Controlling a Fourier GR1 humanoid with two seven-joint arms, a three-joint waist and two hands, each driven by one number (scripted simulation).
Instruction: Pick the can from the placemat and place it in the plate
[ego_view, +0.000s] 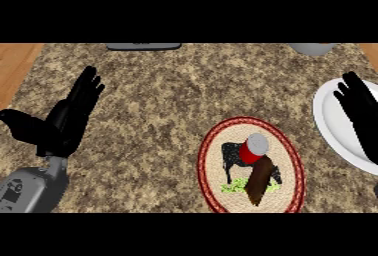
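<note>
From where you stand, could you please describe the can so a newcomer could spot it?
Find the oval woven placemat with a red border on the speckled granite counter. Upright on its cow picture stands the small red can with a silver top, beside a brown object.

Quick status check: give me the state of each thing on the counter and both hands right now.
can: upright on the placemat, not held
placemat: flat on the counter, holding the can and a brown object
plate: white, nothing on it, partly under the right hand
left hand: open, resting
right hand: open, over the plate
</note>
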